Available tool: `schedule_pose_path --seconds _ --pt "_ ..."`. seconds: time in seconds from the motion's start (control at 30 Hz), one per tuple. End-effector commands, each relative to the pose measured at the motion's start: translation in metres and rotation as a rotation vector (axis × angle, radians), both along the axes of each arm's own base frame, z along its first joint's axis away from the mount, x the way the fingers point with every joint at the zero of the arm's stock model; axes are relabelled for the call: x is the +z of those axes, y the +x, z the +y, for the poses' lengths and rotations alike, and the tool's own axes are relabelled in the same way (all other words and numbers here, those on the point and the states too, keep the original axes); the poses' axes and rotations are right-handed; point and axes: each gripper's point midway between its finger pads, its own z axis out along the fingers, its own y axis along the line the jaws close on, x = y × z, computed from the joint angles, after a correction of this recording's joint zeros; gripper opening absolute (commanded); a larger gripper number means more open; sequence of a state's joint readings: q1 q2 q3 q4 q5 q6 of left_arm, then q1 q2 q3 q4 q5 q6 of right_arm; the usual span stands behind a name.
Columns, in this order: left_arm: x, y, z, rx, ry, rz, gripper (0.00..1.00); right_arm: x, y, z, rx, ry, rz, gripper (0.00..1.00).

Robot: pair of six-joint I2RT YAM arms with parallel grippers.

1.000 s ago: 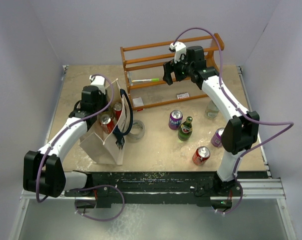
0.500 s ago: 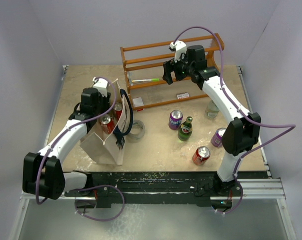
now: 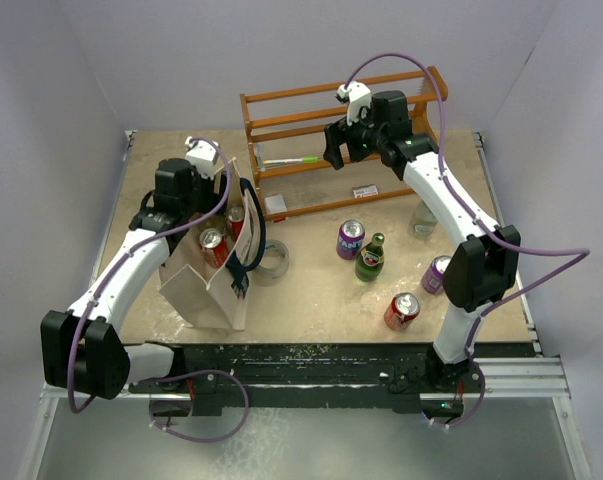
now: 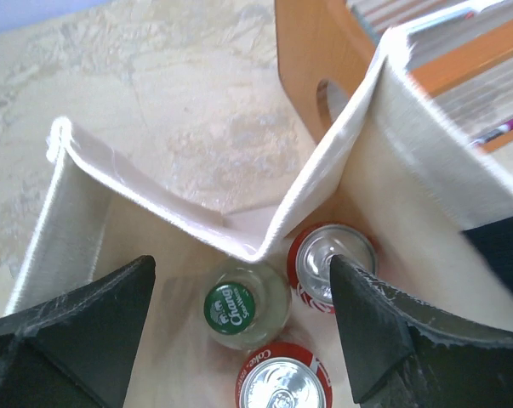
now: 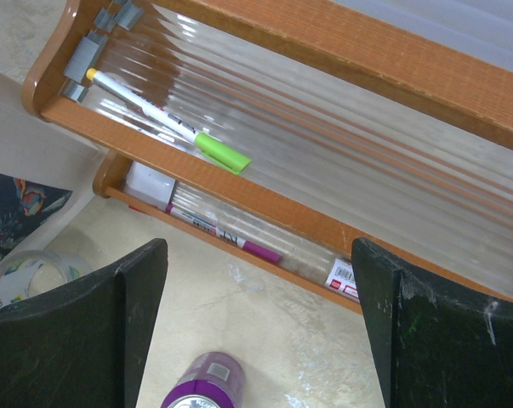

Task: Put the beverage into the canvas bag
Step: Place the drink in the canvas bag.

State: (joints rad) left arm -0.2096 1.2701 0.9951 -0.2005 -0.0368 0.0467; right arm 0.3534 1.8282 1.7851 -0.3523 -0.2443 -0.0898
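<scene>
Straight under the left tool [image 4: 239, 268], whose jaws are standing apart and empty, the green-capped clear bottle [image 4: 237, 308] is sitting upright inside the cream canvas bag [image 4: 76, 223], beside two red cans [image 4: 331, 263], cap facing the tool.

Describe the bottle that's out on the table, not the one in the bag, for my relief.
Start at the orange wooden rack at the far edge of the table and come forward. The green bottle stands just right of a purple can. It alone is dark green with a narrow neck; its neighbours are squat cans.
</scene>
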Motion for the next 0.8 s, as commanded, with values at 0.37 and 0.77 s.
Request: schedule_pose_path --seconds 0.37,0.77 --pt "0.120 -0.015 -0.045 -0.267 -0.135 -0.210 0.91 0.047 -0.011 0.000 0.017 0.034 -0.116 0.90" --pt "0.163 -0.030 -0.097 -0.483 -0.075 -0.318 0.98 0.070 -0.044 -0.016 0.027 0.009 -0.177 0.91"
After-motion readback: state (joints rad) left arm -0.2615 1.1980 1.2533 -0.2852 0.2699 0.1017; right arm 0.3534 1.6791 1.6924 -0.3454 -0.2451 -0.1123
